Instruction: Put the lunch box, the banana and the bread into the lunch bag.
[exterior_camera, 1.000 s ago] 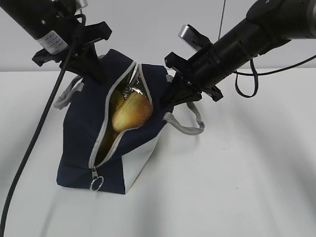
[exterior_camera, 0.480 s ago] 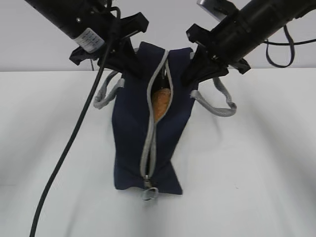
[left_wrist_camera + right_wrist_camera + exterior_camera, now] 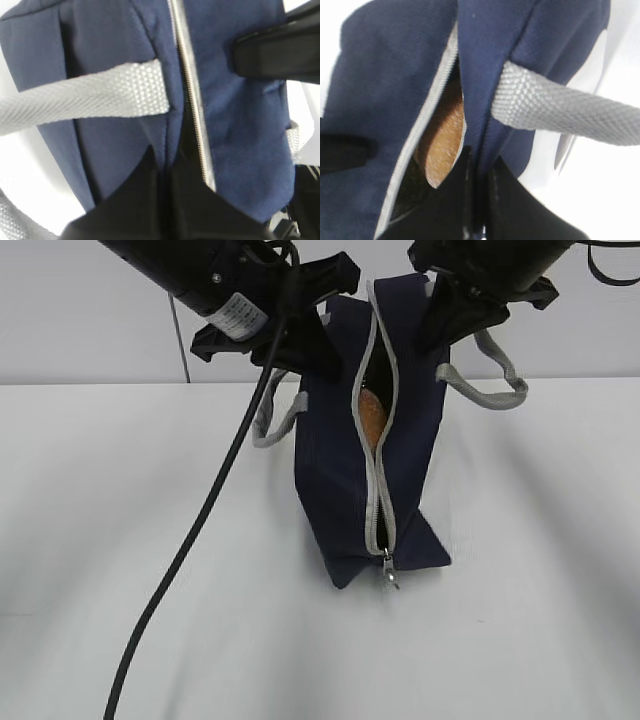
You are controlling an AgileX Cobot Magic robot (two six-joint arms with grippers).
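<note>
Exterior view: both hands, left hand (image 3: 318, 352) and right hand (image 3: 440, 328), clench the lunch bag (image 3: 340, 490), bread (image 3: 371, 418) showing inside.

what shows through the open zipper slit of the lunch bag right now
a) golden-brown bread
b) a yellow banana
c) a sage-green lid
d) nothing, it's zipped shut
a, a golden-brown bread surface sits in the gap of the lunch bag zipper, also seen in the right wrist view.

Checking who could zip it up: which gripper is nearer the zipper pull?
Neither clearly: the zipper pull hangs low; left gripper and right gripper both pinch the lunch bag at its top.
</note>
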